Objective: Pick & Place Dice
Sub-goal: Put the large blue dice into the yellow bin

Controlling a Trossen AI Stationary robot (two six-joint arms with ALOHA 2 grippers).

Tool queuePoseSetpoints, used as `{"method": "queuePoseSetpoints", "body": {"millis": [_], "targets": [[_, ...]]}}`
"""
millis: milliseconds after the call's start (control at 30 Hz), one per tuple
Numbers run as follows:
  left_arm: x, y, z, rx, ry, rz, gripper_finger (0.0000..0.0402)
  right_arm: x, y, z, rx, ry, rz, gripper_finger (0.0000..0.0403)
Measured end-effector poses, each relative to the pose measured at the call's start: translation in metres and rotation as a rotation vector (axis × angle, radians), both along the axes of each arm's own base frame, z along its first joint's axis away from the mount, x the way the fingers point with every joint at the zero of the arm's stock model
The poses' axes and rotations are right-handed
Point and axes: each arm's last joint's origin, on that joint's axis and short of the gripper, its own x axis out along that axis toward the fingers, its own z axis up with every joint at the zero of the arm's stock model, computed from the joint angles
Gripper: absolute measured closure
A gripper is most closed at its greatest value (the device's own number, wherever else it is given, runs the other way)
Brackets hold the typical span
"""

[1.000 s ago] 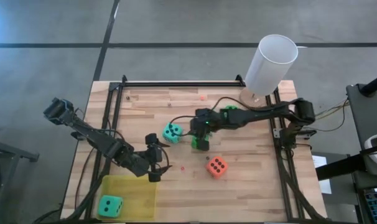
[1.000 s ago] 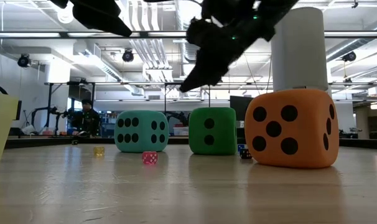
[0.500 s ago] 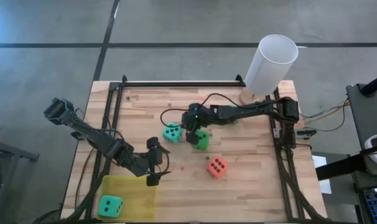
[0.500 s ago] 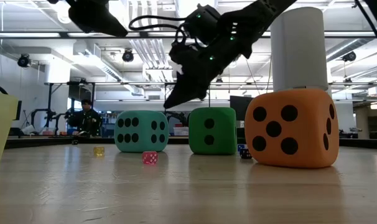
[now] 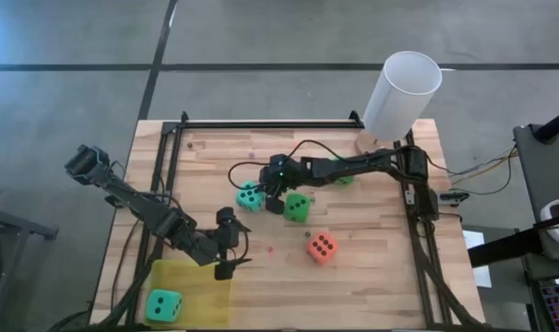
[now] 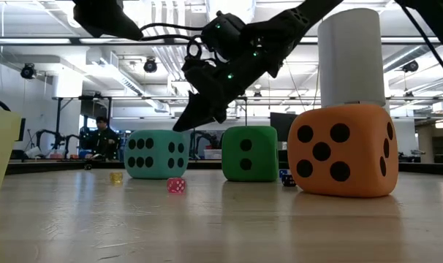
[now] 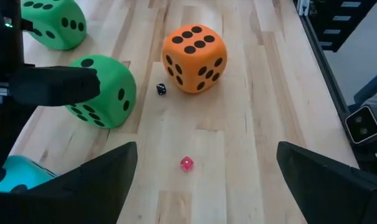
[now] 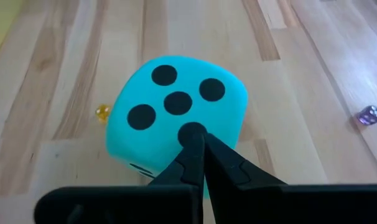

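Where the right claw touches, teal die shows five pips

Matt dice — wood-plank table

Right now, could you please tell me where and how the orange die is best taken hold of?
Grip the orange die across two opposite flat side faces, coming straight down from above. It sits flat on the table, apart from the green die, so its sides look free. It lies turned against the table's edges, so the open left tool would probably need to turn to match.
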Motion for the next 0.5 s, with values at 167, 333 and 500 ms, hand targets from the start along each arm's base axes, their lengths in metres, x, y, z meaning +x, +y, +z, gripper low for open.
{"method": "queuePoseSetpoints", "body": {"millis": [167,333,500], "targets": [[0.0,0.0,0.0,0.001,0.0,0.0,0.0015,0.0,0.004,0.003,-0.006,0.0,0.015,0.0394],[0.0,0.0,0.0,0.003,0.001,-0.002,0.0014,0.001,0.009,0.005,0.005,-0.007,0.065,0.0394],[0.0,0.0,0.0,0.003,0.001,-0.002,0.0012,-0.001,0.01,0.013,0.0,-0.026,0.076,0.0394]]}}
